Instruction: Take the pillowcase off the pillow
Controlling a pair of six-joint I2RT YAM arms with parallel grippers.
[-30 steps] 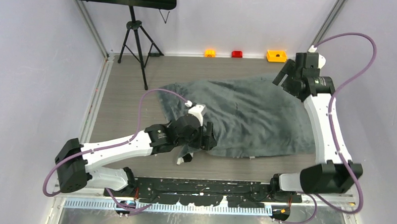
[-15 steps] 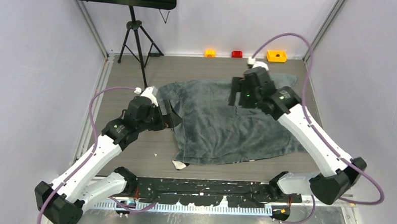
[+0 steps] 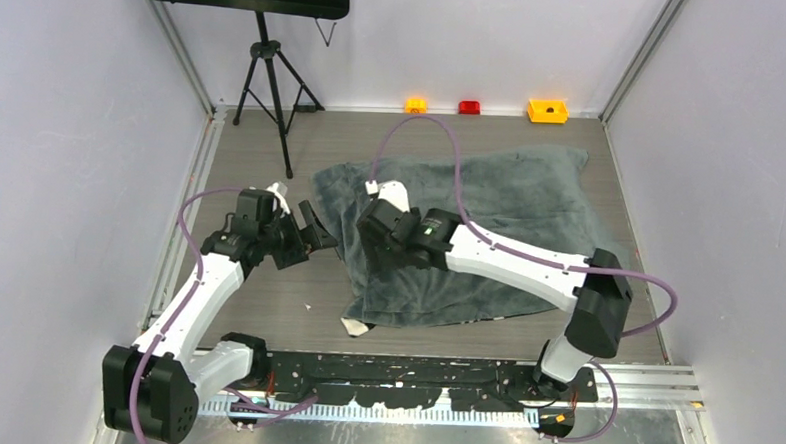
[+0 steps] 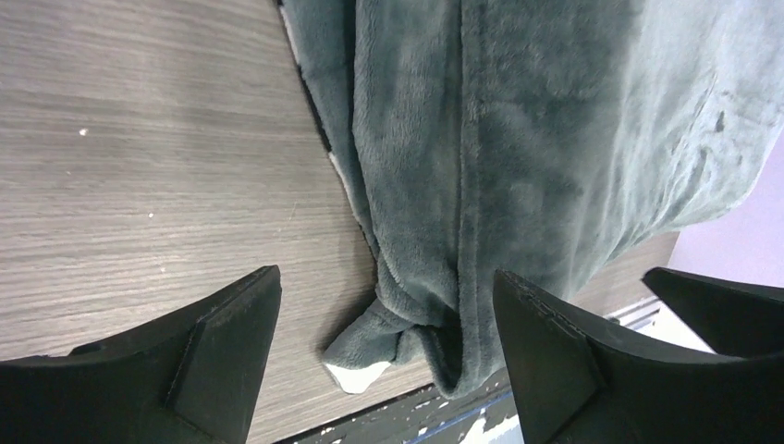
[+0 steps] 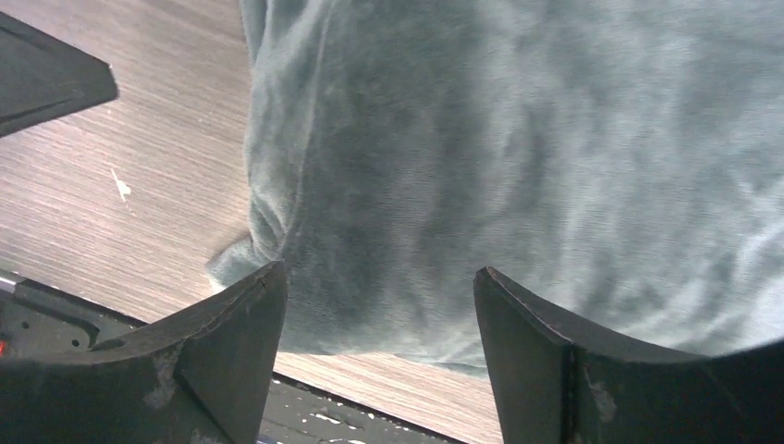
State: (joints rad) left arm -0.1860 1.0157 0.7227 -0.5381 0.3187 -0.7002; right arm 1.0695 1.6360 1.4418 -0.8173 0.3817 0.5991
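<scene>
The dark grey fuzzy pillowcase lies spread over the middle of the table. No pillow shape shows inside it. A small white corner pokes out at its near left end, and I cannot tell whether that is pillow or lining. My left gripper is open and empty, just left of the pillowcase's left edge. In the left wrist view the pillowcase and the white corner lie beyond my open left gripper. My right gripper is open and empty above the pillowcase's left part, which fills the right wrist view beyond the gripper.
A black tripod stands at the back left. Small orange, red and yellow blocks sit along the back wall. The black base rail runs along the near edge. Bare wood table shows on the left.
My right arm swung from the back right corner across to the pillowcase's left part. My left arm drew back from over the pillowcase's left part to the left edge. The pillowcase's left side stayed about where it was.
</scene>
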